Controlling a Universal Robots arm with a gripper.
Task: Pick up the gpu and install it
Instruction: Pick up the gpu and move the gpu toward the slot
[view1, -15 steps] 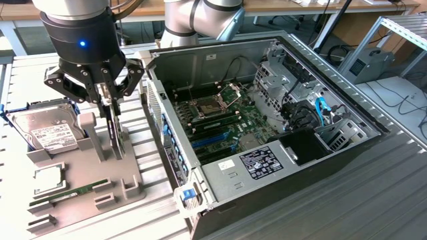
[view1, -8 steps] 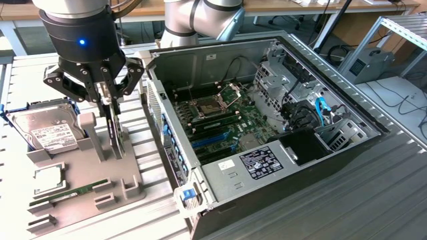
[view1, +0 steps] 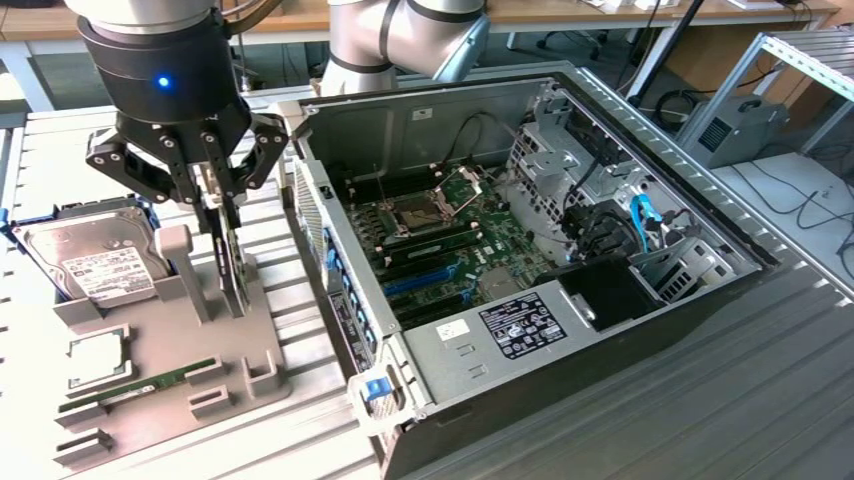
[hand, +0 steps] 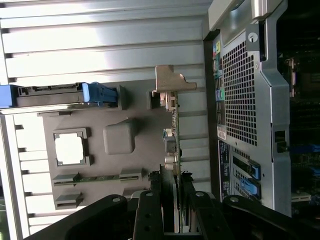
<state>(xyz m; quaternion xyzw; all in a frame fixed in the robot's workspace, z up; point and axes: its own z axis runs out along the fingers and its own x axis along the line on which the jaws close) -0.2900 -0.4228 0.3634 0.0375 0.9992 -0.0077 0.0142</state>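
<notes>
**One card clamped at the holder's edge**

One gripper (view1: 220, 215) hangs over the grey holder (view1: 174, 340) on the slatted desk (view1: 314, 440). Its fingers (hand: 150, 215) are clamped on the upper edge of the gpu (view1: 234, 275), one on each face. The gpu stands upright on its long edge along the holder's side nearest the open computer case (view1: 441, 120), with its silver bracket (hand: 169, 82) at the far end from the fingers. I cannot tell whether it has left its slot. A hard drive (view1: 96, 265) sits at the holder's opposite side.
</notes>
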